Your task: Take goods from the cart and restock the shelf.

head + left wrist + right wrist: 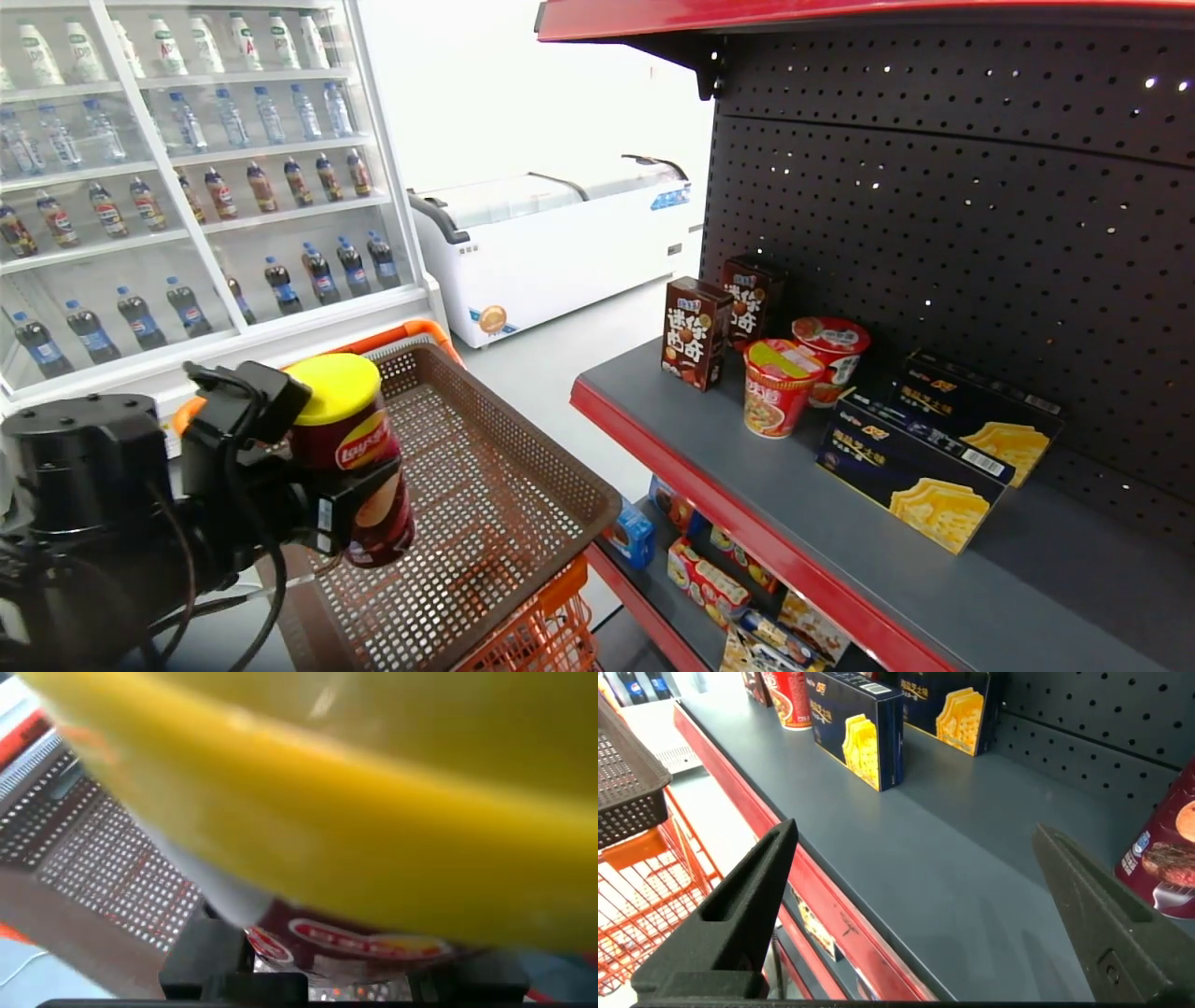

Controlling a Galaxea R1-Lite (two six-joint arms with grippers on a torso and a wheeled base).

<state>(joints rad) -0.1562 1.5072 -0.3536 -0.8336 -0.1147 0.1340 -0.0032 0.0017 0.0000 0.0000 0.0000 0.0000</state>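
My left gripper [322, 462] is shut on a dark red chips can [359, 448] with a yellow lid, held upright above the brown mesh basket [504, 485] of the orange cart. The can's lid and red label [355, 943] sit close up in the left wrist view. My right gripper [920, 924] is open with nothing between its fingers, hovering over a bare stretch of the grey shelf board [971, 877]. A dark red can [1169, 849] stands on the board beside it.
The shelf [840, 532] holds two brown boxes [695, 331], two cup noodles [780, 385] and dark blue boxes [920, 471], [859, 737] along the black pegboard. Its red front edge [728, 523] sits beside the cart. Snacks fill the lower shelf [709, 583]. A drinks fridge [187, 187] and chest freezer [551, 243] stand behind.
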